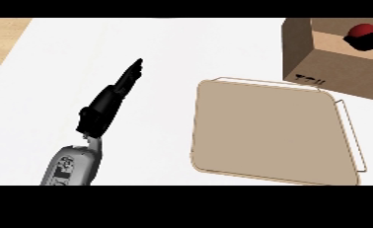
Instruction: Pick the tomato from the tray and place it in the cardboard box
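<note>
The round red tomato [360, 31] is still held by the right hand over the open brown cardboard box [320, 64] at the far right corner of the white surface [109, 44], so the task is not yet finished and the flat tan tray [270, 128] with its thin wire rim, beside the box nearer the front edge, carries nothing. The left robot hand [116, 91] rests over the left part of the surface, its black fingers straight and pressed together, holding nothing; it seems merely parked clear of the tray. The right robot hand shows at the right edge, its black fingers at the tomato.
</note>
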